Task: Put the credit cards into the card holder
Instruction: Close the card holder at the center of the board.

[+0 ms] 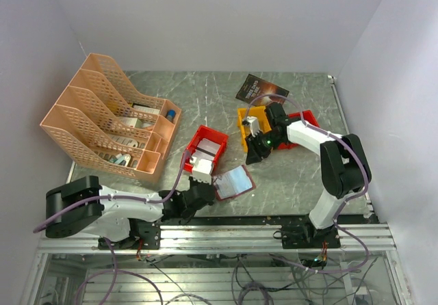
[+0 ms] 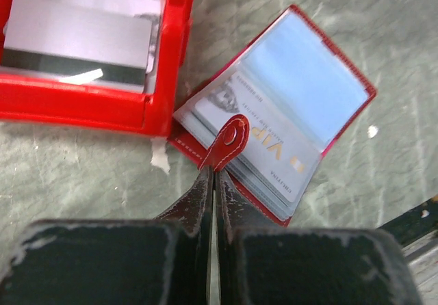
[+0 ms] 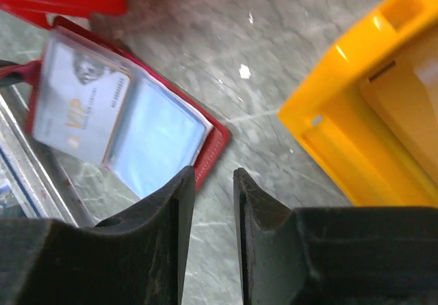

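The holder (image 2: 294,93) lies open on the counter (image 2: 68,175), just beside a corner of the red bin (image 2: 89,107), with its pale blue sleeves fanned upward. A VIP card (image 2: 267,148) sits in one sleeve. The left pincer (image 2: 213,178) is clamped on the holder by its tab (image 2: 229,141), jaws pressed tight on the thin red strap. The right pincer (image 3: 213,182) hangs over bare counter between the holder and the yellow bin (image 3: 321,113), jaws a little apart with nothing between them.

More cards (image 2: 75,38) lie flat and overlapping in the red bin.

The cards look light, stiff and glossy, so they probably slide easily and give no edge to grab while they lie flat. The likely way to lift one is to tip it against the bin wall or pinch a short edge that overhangs its neighbour. A card is best held near one end, which leaves the other end free to lead into a sleeve.

The holder looks light and floppy. The tab is a soft hinge, so a hold there anchors the holder but may let it swivel. The clear sleeves seem thin and limp, and their mouths will likely need a shallow, square entry or the card will snag and push the holder away.
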`<action>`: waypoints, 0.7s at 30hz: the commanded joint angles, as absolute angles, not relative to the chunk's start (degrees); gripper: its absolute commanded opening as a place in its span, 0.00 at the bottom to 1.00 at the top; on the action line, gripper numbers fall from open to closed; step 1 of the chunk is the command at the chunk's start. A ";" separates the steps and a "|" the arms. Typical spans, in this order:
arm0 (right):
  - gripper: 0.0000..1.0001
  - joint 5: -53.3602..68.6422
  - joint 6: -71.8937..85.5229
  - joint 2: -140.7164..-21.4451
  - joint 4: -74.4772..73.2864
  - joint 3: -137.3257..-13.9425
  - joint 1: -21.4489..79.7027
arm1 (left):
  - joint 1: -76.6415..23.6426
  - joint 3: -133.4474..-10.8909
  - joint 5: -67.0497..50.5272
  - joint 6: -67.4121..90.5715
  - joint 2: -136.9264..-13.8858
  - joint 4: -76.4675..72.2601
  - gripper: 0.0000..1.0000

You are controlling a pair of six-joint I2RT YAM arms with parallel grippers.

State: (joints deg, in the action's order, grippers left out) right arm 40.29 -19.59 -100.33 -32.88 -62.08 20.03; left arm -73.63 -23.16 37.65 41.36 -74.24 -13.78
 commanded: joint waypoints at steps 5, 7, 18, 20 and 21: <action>0.09 32.28 -20.95 -103.26 -34.89 -61.81 19.90 | -75.22 -31.83 42.65 37.46 -72.65 -9.11 0.07; 0.05 31.72 -21.36 -104.17 -35.51 -61.96 20.44 | -75.23 -33.29 43.03 36.34 -72.96 -8.40 0.07; 0.01 36.12 -21.70 -107.24 -37.88 -62.95 24.59 | -75.27 -39.45 41.33 29.59 -79.57 -9.78 0.07; 0.01 37.86 -21.55 -107.51 -38.20 -63.22 24.80 | -75.24 -40.83 40.65 27.48 -80.81 -10.88 0.07; 0.01 39.23 -21.50 -107.69 -38.53 -63.38 24.83 | -75.23 -41.61 40.00 26.42 -81.45 -11.49 0.07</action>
State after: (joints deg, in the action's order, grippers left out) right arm 35.20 -20.71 -105.89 -36.56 -62.41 24.14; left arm -74.85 -37.85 40.75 31.59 -79.33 -8.19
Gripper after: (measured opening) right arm 0.011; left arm 0.078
